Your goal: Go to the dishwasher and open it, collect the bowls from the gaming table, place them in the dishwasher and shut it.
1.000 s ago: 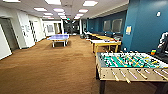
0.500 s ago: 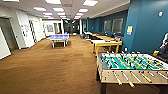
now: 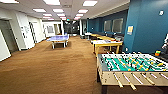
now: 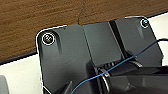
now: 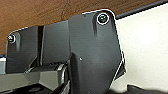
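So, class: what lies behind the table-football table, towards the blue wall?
Behind the table-football table, by the blue wall, sit small colourful items, too blurred to identify. The table hides the floor beyond it.

Brown carpet (image 3: 50,70), green foosball field (image 3: 130,63), blue ping-pong tbl (image 3: 58,38), teal wall (image 3: 147,27)

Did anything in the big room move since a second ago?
Only the camera moved: the whole view slid as the robot drove, so the table-football table sits a bit further right now. The blue ping-pong table, the yellow-rimmed table and the brown carpet stayed put.
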{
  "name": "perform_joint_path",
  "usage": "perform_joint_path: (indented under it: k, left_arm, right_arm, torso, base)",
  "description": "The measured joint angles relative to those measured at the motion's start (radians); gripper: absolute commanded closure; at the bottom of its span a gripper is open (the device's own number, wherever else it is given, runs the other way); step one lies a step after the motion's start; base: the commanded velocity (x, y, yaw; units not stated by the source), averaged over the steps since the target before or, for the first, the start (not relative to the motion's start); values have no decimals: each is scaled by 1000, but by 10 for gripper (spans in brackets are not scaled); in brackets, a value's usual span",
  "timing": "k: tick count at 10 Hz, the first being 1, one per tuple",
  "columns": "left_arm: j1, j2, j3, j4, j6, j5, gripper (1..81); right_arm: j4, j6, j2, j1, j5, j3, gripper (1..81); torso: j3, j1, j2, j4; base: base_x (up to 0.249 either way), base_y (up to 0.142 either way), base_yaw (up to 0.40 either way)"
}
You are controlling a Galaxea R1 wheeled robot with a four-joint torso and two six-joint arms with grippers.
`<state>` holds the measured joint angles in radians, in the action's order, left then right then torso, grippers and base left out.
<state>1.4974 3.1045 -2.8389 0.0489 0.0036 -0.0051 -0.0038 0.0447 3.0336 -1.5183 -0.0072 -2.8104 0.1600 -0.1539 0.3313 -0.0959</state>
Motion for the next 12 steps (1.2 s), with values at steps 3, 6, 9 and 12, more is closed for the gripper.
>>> perform_joint_path:
  k: [3,6,9,12]
  left_arm:
    - [0,1,2,0,0,2,10]
    - [3,-10,-4,0,0,-1,10]
    - [4,-10,-3,0,0,0,10]
    - [-5,-2,-2,0,0,-4,10]
  right_arm:
    - [0,0,-1,3,5,0,10]
    - [0,0,13,-3,0,3,10]
    - [0,0,10,-1,0,3,10]
    - [0,0,7,6,4,2,10]
  torso:
    - [0,0,0,0]
    - [0,0,0,0]
    - [0,2,0,0]
    - [0,1,0,0]
  base:
    - [86,75,0]
    - [85,48,0]
    - [94,0,0]
    - [112,0,0]
